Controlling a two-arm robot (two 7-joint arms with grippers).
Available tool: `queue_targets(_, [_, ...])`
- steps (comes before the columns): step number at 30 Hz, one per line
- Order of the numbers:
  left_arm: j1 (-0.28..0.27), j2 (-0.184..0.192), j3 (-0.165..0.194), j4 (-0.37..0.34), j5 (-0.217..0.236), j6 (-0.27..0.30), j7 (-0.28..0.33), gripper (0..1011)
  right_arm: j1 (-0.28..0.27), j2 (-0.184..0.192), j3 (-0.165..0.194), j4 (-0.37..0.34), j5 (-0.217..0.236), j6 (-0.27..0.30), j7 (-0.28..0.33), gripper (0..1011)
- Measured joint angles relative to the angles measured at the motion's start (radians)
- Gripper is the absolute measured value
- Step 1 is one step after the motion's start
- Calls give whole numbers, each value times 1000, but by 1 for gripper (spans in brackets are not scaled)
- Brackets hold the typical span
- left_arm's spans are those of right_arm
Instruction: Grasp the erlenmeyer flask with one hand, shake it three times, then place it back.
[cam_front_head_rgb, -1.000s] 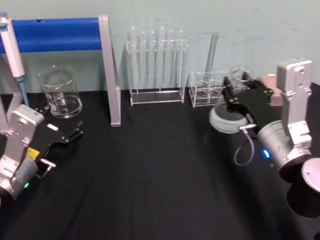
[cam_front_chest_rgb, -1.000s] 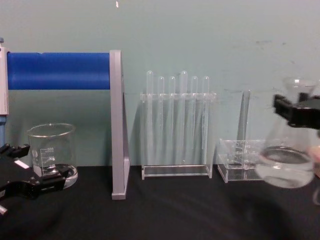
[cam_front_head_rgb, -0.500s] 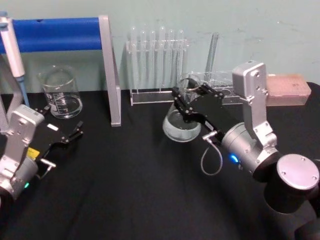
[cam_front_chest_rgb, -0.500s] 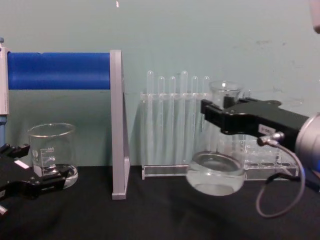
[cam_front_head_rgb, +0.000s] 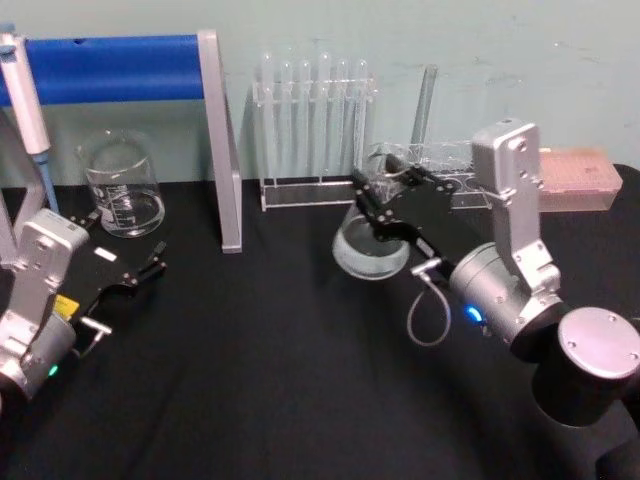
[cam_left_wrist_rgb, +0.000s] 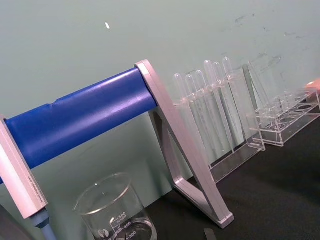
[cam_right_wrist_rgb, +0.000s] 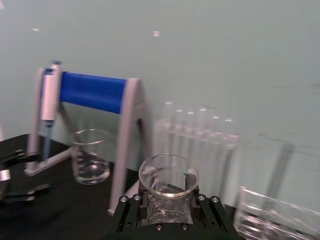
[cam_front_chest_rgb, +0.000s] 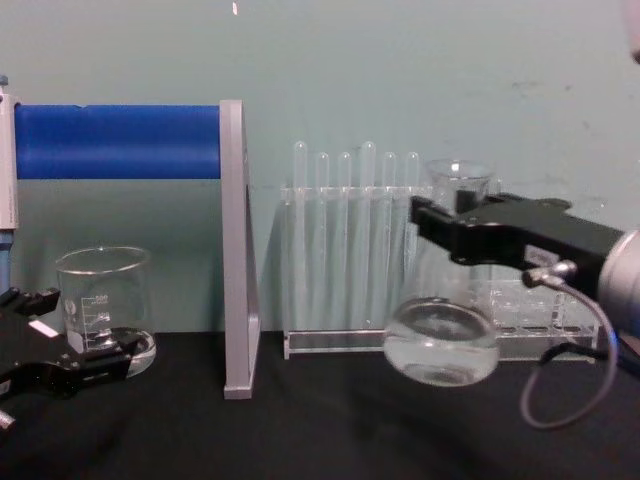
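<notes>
Head view: you have one erlenmeyer flask (cam_front_head_rgb: 370, 250), held at the neck by the right gripper (cam_front_head_rgb: 386, 192) over the middle of the black table (cam_front_head_rgb: 280, 380), in front of the test tube rack (cam_front_head_rgb: 312, 190). One beaker (cam_front_head_rgb: 122, 190) stands at far left under the blue-barred stand (cam_front_head_rgb: 110, 68), with one pipette (cam_front_head_rgb: 25, 100) beside it. The left gripper (cam_front_head_rgb: 125, 240) sits low at the left near the beaker, its fingers spread and holding nothing.

Chest view: from the side you can see what the head view leaves unclear. The flask (cam_front_chest_rgb: 440, 340) hangs above the table (cam_front_chest_rgb: 300, 430), base tilted and clear of the cloth, with liquid in the bottom. The right gripper (cam_front_chest_rgb: 452, 222) is clamped on the neck just under the flared rim. Count six test tubes (cam_front_chest_rgb: 345, 240) upright in the rack behind it.

Left wrist view: one beaker (cam_left_wrist_rgb: 112, 210), the blue bar (cam_left_wrist_rgb: 80, 117), six tubes (cam_left_wrist_rgb: 207, 110) and a second, low rack (cam_left_wrist_rgb: 285, 125) beyond them.

Right wrist view: you look down into the flask's open mouth (cam_right_wrist_rgb: 167, 175), with the gripper's black fingers (cam_right_wrist_rgb: 134, 212) pressed on either side of the neck. The tubes behind are too blurred to count.
</notes>
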Motion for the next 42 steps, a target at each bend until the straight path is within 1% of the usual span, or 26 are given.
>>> queue_targets(5, [0, 0, 0, 0, 0, 0, 0, 1001, -14, -1, 36, -11, -10, 0, -54, 450])
queue_targets(6, [0, 0, 0, 0, 0, 0, 0, 1001, -21, -2, 52, -16, -16, 2, -74, 450])
queue_targets(9, [0, 0, 0, 0, 0, 0, 0, 1001, -34, -5, 76, -27, -27, 6, -101, 450])
queue_targets(15, [0, 0, 0, 0, 0, 0, 0, 1001, -77, -16, 148, -61, -61, 19, -175, 450])
queue_targets(19, [0, 0, 0, 0, 0, 0, 0, 1001, -93, -25, 178, -75, -76, 24, -201, 450])
queue_targets(23, [0, 0, 0, 0, 0, 0, 0, 1001, -100, -34, 195, -81, -87, 27, -209, 450])
queue_targets(27, [0, 0, 0, 0, 0, 0, 0, 1001, -97, -41, 194, -79, -96, 27, -199, 450])
queue_targets(31, [0, 0, 0, 0, 0, 0, 0, 1001, -85, -45, 175, -67, -101, 27, -164, 450])
queue_targets(34, [0, 0, 0, 0, 0, 0, 0, 1001, -68, -47, 144, -48, -101, 24, -113, 451])
queue_targets(37, [0, 0, 0, 0, 0, 0, 0, 1001, -57, -46, 118, -37, -96, 21, -79, 450])
queue_targets(38, [0, 0, 0, 0, 0, 0, 0, 1001, -50, -43, 99, -30, -91, 18, -56, 450])
queue_targets(40, [0, 0, 0, 0, 0, 0, 0, 1001, -44, -40, 83, -25, -85, 15, -36, 450])
queue_targets(41, [0, 0, 0, 0, 0, 0, 0, 1001, -37, -36, 64, -19, -78, 12, -16, 450])
queue_targets(42, [0, 0, 0, 0, 0, 0, 0, 1001, -33, -34, 55, -15, -74, 11, -4, 450])
